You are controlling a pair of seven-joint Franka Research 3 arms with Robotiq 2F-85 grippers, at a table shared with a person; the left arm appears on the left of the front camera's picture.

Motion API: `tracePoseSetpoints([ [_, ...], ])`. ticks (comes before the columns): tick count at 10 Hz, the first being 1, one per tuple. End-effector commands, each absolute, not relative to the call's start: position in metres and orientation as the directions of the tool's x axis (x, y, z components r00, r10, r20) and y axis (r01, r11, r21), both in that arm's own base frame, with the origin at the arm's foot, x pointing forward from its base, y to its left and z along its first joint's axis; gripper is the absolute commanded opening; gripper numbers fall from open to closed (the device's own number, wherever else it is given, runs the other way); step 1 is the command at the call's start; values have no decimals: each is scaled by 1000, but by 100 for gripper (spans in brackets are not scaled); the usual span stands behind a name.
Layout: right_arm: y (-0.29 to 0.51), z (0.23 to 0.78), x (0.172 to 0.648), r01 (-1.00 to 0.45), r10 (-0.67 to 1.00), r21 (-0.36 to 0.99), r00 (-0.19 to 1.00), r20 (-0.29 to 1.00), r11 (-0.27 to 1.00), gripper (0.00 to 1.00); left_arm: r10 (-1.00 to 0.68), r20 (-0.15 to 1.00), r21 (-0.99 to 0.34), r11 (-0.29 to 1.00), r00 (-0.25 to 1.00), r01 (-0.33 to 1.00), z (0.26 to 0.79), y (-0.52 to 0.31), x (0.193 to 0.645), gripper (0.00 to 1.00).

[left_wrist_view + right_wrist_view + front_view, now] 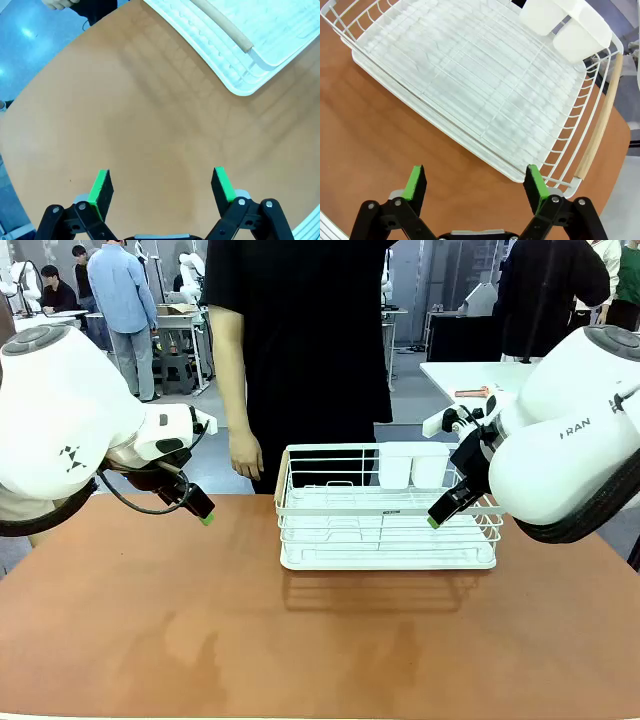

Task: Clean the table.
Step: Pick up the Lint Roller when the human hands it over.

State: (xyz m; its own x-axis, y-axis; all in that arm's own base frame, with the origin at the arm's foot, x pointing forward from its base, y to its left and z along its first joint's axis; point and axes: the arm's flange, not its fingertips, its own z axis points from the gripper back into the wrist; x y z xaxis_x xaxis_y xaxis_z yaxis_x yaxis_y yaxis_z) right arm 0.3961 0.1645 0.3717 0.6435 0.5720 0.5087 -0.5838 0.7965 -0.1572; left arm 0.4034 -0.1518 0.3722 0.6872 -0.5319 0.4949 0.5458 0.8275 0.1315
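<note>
The terracotta desk (150, 630) lies under the white wire rack (385, 540) and spreads wide of it on every side but the back. The rack stands flat on it, with bare top to its left and in front of it.

Two white tubs (542, 15) hang side by side inside the rack at one end. A pale wooden handle (597, 130) runs along that end's rim.

The left fingers (101, 187) hang above bare desk well to the left of the rack, spread wide with nothing between them. The right fingers (415, 182) are spread just as wide and hold nothing. They are poised over the rack's near long edge, seemingly clear of the wire, though the angle makes that hard to judge.

A person stands beyond the rack, one hand (245, 452) hanging down just past its left end.
</note>
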Motion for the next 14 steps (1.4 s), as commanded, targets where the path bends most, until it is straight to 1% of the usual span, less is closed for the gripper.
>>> tracePoseSetpoints([
  [1, 164, 372, 396, -584, 572, -157, 644, 509, 797, 100, -532, 495, 132, 827, 687, 546, 372, -152, 403, 100],
  [11, 164, 372, 396, -584, 573, -158, 643, 508, 796, 100, -533, 495, 132, 827, 686, 547, 372, -152, 403, 100],
  [12, 159, 400, 401, -628, 524, 29, 674, 521, 778, 100, -448, 493, -7, 855, 746, 519, 405, -149, 413, 100],
  [13, 147, 422, 407, -636, 479, 166, 704, 524, 754, 100, -352, 478, -179, 858, 805, 482, 437, -137, 423, 100],
  [14, 127, 442, 410, -633, 424, 268, 720, 549, 727, 100, -229, 445, -396, 817, 866, 420, 465, -111, 434, 100],
])
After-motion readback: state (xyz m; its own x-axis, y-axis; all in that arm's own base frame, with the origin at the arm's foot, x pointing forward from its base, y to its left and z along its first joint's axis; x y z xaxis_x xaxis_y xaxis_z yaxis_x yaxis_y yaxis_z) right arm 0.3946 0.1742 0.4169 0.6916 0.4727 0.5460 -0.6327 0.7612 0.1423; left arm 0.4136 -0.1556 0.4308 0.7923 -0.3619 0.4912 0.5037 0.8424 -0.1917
